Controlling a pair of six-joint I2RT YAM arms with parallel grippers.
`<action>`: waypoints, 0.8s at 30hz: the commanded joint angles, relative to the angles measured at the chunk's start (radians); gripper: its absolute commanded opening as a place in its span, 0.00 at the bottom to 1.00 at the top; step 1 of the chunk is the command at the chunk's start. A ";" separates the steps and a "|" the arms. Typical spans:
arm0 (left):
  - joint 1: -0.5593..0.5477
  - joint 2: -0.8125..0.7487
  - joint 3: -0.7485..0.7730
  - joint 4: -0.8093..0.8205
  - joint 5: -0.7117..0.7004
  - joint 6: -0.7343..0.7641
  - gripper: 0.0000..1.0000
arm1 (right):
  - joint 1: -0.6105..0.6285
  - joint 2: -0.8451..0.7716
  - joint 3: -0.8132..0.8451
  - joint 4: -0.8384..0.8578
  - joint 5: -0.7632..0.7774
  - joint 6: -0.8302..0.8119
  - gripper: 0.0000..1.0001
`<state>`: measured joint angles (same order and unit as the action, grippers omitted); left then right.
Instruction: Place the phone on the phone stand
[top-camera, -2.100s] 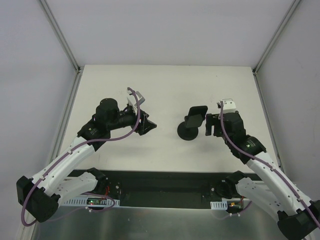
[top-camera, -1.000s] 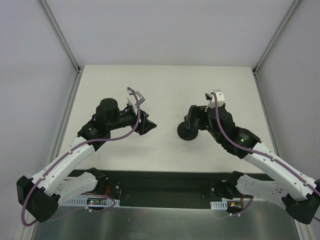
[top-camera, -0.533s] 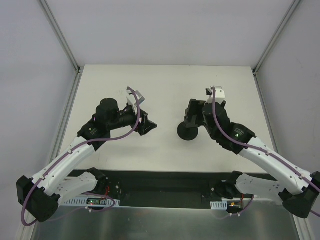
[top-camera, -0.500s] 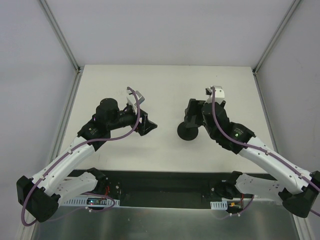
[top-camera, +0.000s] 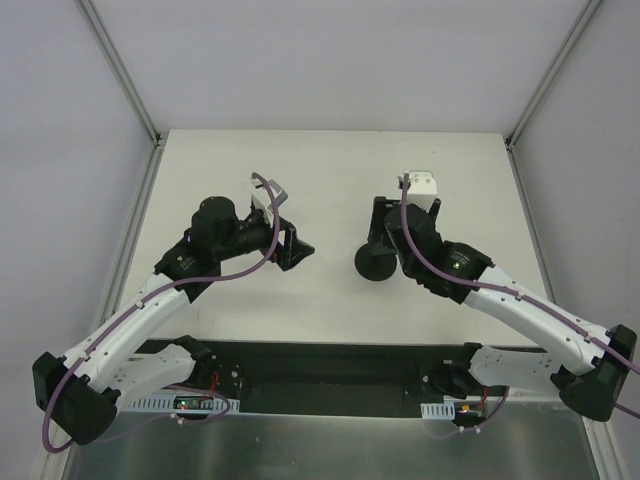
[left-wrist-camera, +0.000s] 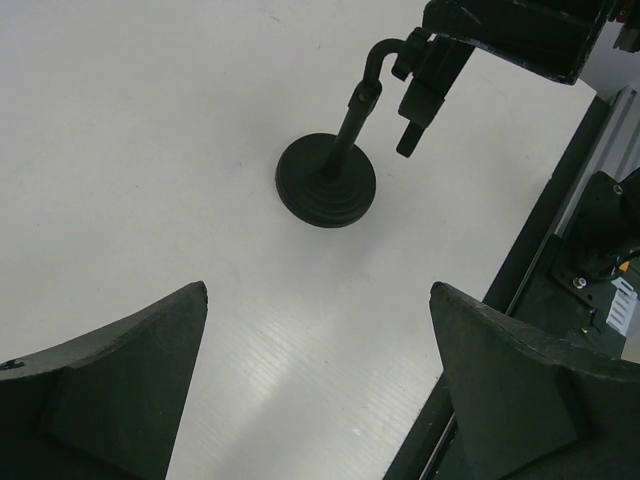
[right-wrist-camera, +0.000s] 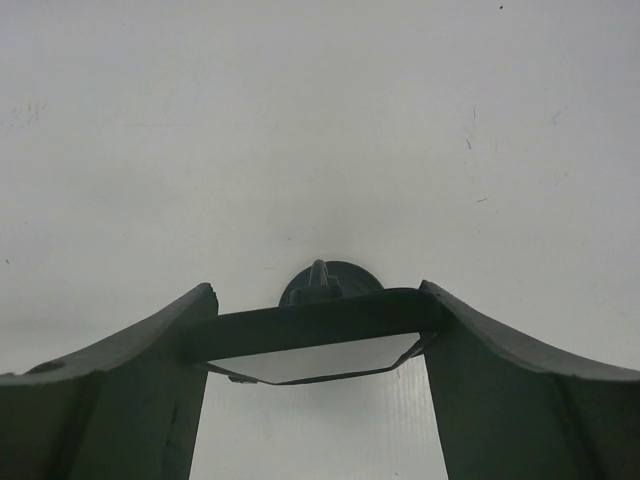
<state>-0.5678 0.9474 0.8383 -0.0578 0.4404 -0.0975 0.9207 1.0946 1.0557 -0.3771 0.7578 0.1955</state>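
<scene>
2 arms are out, and the right gripper (right-wrist-camera: 315, 290) does the work: it's clamped on both ends of the phone (right-wrist-camera: 315, 322), holding it tilted at the stand's raised head. We judge this the seating step; whether the phone already rests on it, we cannot tell. Next we'd want a gentle lowering, then release. Our left gripper (left-wrist-camera: 318, 292) hangs wide open, empty, well apart.

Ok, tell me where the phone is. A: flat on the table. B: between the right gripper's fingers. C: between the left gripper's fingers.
B: in the right wrist view the phone spans the right gripper from finger to finger, at the phone stand; the left gripper is open and empty.
</scene>
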 joint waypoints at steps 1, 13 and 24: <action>0.008 -0.025 0.015 -0.005 -0.026 0.004 0.91 | -0.008 0.001 -0.008 0.116 0.095 -0.152 0.33; 0.008 -0.036 0.021 -0.008 -0.014 0.001 0.91 | -0.480 0.083 -0.024 0.585 -0.192 -0.544 0.00; 0.006 0.002 0.022 -0.016 -0.019 0.033 0.89 | -0.962 0.574 0.416 0.753 -0.603 -0.584 0.00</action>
<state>-0.5678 0.9314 0.8383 -0.0765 0.4328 -0.0963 0.0269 1.5654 1.2713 0.2222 0.2787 -0.3161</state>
